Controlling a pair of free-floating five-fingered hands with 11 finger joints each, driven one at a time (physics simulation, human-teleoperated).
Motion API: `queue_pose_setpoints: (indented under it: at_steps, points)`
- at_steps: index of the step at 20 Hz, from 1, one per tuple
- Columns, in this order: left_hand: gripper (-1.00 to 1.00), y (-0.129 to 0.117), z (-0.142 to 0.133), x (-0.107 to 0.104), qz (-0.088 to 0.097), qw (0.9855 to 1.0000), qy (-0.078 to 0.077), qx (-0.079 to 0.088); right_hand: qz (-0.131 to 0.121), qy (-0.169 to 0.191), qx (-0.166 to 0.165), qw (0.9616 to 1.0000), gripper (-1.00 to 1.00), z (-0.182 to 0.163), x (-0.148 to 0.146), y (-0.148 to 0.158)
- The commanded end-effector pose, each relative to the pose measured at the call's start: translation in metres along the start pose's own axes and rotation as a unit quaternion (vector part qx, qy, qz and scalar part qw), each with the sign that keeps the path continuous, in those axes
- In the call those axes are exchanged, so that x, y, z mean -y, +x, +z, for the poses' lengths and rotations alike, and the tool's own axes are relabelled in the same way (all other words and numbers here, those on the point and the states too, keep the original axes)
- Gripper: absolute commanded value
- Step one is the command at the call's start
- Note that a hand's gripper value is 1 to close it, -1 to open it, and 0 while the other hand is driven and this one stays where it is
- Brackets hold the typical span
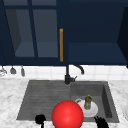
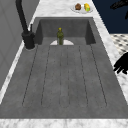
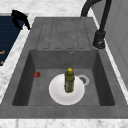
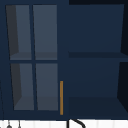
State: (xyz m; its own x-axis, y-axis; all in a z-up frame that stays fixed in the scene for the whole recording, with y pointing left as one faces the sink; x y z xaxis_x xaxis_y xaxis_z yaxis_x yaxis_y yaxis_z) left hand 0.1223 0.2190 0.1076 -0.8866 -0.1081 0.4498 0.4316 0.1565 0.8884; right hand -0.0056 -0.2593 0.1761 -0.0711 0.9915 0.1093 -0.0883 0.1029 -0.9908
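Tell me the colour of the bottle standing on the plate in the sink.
The bottle is olive green with a yellow cap, clearest in the right side view.

Drainboard [image 2: 65, 77] bare and open, basin crowded by bottle [image 3: 69, 80] on plate [image 3: 56, 93], faucet [image 1: 68, 75] behind

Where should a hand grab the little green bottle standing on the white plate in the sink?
Probably around its body, just below the yellow cap. The green bottle stands upright in the middle of the white plate, down in the sink basin, so walls block a low sideways approach. Coming from above with the fingers wrapping its round sides looks best. The right hand hangs nearest, at the sink's front edge.
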Motion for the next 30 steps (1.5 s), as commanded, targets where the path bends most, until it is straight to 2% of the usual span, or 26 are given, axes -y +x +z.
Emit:
queue_pose_setpoints:
  at_steps: [1,3,5,7,9,11,12,15,16,17,18,19,20,21,22,23,24,25,26,27,28,30]
  points:
    - [-1.0,0.0,0.0,0.0,0.0,1.0,0.0,0.0,0.0,0.0,0.0,1.0,0.0,0.0,0.0,0.0]
    - [-1.0,-0.005,-0.001,-0.01,0.013,0.9999,0.003,-0.003,0.004,-0.004,0.001,1.0,0.0,0.0,0.001,0.0]
    - [-1.0,0.001,-0.003,-0.02,0.009,1.0,0.002,-0.002,0.003,-0.006,0.0,1.0,0.0,0.0,0.001,0.0]
    - [-1.0,0.002,-0.004,-0.032,0.013,0.9999,0.002,0.001,0.002,-0.008,0.0,1.0,0.0,0.0,0.001,0.0]
    - [-1.0,0.005,-0.005,-0.041,0.016,0.9998,-0.005,0.008,0.001,-0.009,0.0,1.0,0.0,0.0,0.001,0.0]
    - [-1.0,0.012,-0.007,-0.048,0.009,0.9996,-0.021,0.013,0.0,-0.009,0.0,1.0,0.0,0.0,0.001,0.0]
    - [-1.0,0.014,-0.007,-0.052,0.008,0.9996,-0.022,0.018,0.0,-0.01,-0.001,1.0,0.0,0.0,0.001,0.0]
    - [-1.0,0.019,-0.005,-0.05,0.016,0.9986,-0.036,0.035,-0.001,-0.01,-0.001,0.9999,0.0,0.0,0.001,0.0]
    - [-1.0,0.024,-0.007,-0.05,0.012,0.9988,-0.027,0.04,-0.001,-0.011,-0.001,0.9999,0.0,0.0,0.001,0.0]
    - [-1.0,0.026,-0.009,-0.052,0.01,0.9994,-0.015,0.03,-0.001,-0.011,-0.001,0.9999,0.0,0.0,0.001,0.0]
    - [-1.0,0.025,-0.011,-0.054,0.02,0.9995,-0.004,0.026,-0.001,-0.011,-0.001,0.9999,0.0,0.0,0.001,0.0]
    - [-1.0,0.023,-0.013,-0.056,0.025,0.999,-0.016,0.033,-0.002,-0.011,-0.001,0.9999,0.0,0.0,0.001,0.0]
    - [-1.0,0.019,-0.009,-0.057,0.024,0.9992,-0.007,0.032,-0.002,-0.011,-0.001,0.9999,0.0,0.0,0.001,0.0]
    - [-1.0,0.016,-0.01,-0.057,0.027,0.9984,-0.022,0.045,-0.002,-0.011,-0.001,0.9999,0.0,0.0,0.001,0.0]
    - [-1.0,0.005,-0.006,-0.063,0.028,0.9985,-0.017,0.044,-0.002,-0.011,-0.001,0.9999,0.0,0.0,0.001,0.0]
    - [-1.0,0.009,-0.004,-0.061,0.025,0.9983,-0.02,0.048,-0.002,-0.011,-0.001,0.9999,0.0,0.0,0.001,0.0]
    - [-1.0,0.022,-0.007,-0.054,0.023,0.9996,-0.005,0.015,-0.002,-0.011,-0.001,0.9999,0.0,0.0,0.001,0.0]
    - [-1.0,0.014,-0.003,-0.059,0.023,0.9988,-0.015,0.041,-0.002,-0.011,-0.001,0.9999,0.0,0.0,0.001,0.0]
    - [-1.0,0.015,-0.001,-0.062,0.012,0.9977,-0.022,0.063,-0.002,-0.011,-0.001,0.9999,0.0,0.0,0.001,0.0]
    - [-1.0,0.018,-0.002,-0.07,-0.005,0.9973,-0.026,0.069,-0.002,-0.011,-0.001,0.9999,0.0,0.0,0.001,0.0]
    - [-1.0,0.019,-0.001,-0.076,-0.011,0.9974,-0.022,0.067,-0.002,-0.012,-0.001,0.9999,0.0,0.0,0.001,0.0]
    - [-1.0,0.023,-0.001,-0.082,-0.011,0.9973,-0.032,0.065,-0.002,-0.012,-0.001,0.9999,0.0,0.0,0.001,0.0]
